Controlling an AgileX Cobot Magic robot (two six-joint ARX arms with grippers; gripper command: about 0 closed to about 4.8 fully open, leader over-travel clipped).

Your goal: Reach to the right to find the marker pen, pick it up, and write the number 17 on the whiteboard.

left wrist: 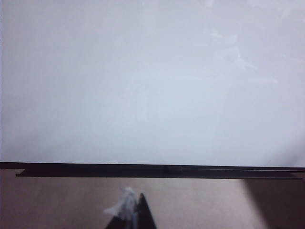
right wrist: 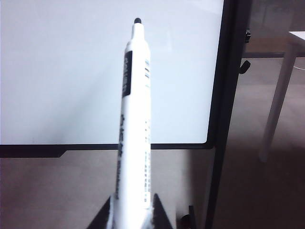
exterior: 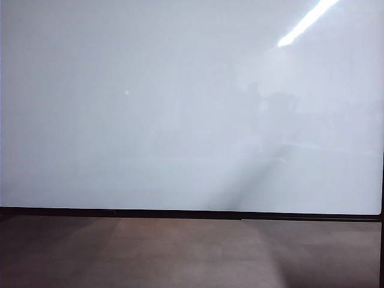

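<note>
The whiteboard (exterior: 180,108) is a wide glossy white board with a thin black frame, and it fills the exterior view; no arm shows there. My right gripper (right wrist: 133,215) is shut on the marker pen (right wrist: 136,119), a white barrel with black print. The pen's small black tip (right wrist: 137,21) points toward the whiteboard (right wrist: 62,86) near its right lower corner. My left gripper (left wrist: 137,212) faces the whiteboard (left wrist: 143,86) from in front of its lower frame. Its dark fingertips are together, with a white wisp on them.
A brown matte surface (exterior: 180,252) lies in front of the board's black lower frame (exterior: 180,213). Past the board's right edge post (right wrist: 224,95) stand a white table leg (right wrist: 279,105) and open floor. A ceiling light (exterior: 306,21) reflects at the board's upper right.
</note>
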